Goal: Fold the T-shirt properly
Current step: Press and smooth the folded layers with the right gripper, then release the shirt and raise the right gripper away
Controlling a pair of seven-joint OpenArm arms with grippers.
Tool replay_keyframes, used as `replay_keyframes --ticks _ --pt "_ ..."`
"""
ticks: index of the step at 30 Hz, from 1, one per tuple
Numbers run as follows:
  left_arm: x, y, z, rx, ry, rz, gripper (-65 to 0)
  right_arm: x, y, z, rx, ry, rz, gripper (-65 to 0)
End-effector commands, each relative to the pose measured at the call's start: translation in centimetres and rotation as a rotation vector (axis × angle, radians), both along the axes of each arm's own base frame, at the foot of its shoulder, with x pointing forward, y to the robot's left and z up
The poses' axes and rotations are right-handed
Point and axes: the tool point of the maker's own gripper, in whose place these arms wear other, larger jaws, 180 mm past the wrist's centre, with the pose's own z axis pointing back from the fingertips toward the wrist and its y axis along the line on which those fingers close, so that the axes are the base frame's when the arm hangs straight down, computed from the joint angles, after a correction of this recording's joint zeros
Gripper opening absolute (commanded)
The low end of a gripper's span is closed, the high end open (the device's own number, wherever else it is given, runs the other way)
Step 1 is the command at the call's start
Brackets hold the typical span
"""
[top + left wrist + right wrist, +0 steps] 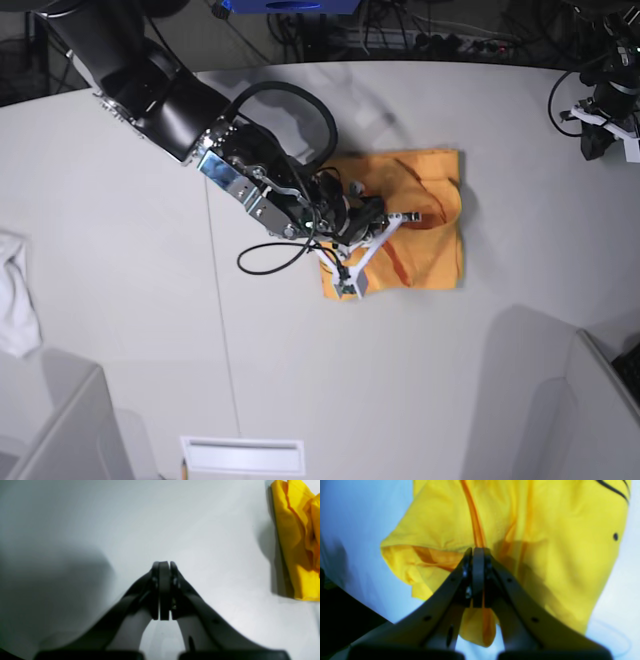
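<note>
Where cables and dark equipment line its far edge, a pale grey table [120, 330] is seen. On its middle, one orange-yellow T-shirt [420, 250] is spread, partly folded. A raised fold is pinched by the right gripper [478, 555], jaws closed. The left gripper [163, 566] is pressed shut, empty. One white cloth [15, 295] is left aside.

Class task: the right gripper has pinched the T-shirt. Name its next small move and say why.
Probably lift slightly. The right gripper is shut on a ridge of the T-shirt, which lies bunched on the table; raising it would free that layer for folding.
</note>
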Motion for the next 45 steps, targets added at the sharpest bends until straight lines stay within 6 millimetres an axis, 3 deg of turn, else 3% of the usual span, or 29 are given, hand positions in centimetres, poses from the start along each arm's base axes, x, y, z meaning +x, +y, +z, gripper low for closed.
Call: replay_keyframes --ticks 1,5,9,16,20,23,30,36,40,42,45 --pt "0.5 0.5 1.2 0.024 -0.035 -0.011 -65.0 1.4 0.1 1.0 0.008 -0.032 -0.012 -65.0" --pt "0.5 0.5 1.2 0.024 -0.035 -0.011 -65.0 2.3 -0.9 -0.5 -0.029 -0.036 -0.053 -65.0" --pt "0.5 0.5 1.2 0.024 -0.035 -0.011 -65.0 2.5 -0.6 -0.6 -0.029 -0.044 -0.058 -65.0" --pt "0.5 0.4 1.2 0.019 -0.039 -0.010 -65.0 1.6 3.8 0.8 0.042 -0.031 -0.021 -65.0" --pt "0.6 0.4 1.2 0.020 -0.040 -0.010 -65.0 2.3 6.7 0.9 0.090 -0.086 0.035 -65.0" --pt "0.6 0.3 1.3 0.019 -0.042 -0.011 -65.0 3.8 6.9 0.8 0.094 -0.142 0.019 -65.0" --pt "0.6 0.4 1.3 0.019 -0.042 -0.010 -65.0 5.6 7.9 3.1 0.164 -0.278 0.028 -65.0" --pt "0.7 0.4 1.3 0.020 -0.044 -0.011 -65.0 4.9 10.1 5.4 0.358 -0.229 0.001 -65.0" --pt "0.7 0.4 1.4 0.022 -0.045 -0.012 -65.0 4.5 11.9 8.5 0.536 -0.248 0.049 -65.0" --pt "0.7 0.4 1.4 0.022 -0.045 -0.012 -65.0 5.3 11.9 9.6 0.524 -0.269 0.077 -65.0" --pt "0.7 0.4 1.4 0.022 -0.045 -0.012 -65.0 5.5 9.7 7.9 0.426 -0.208 0.105 -65.0"
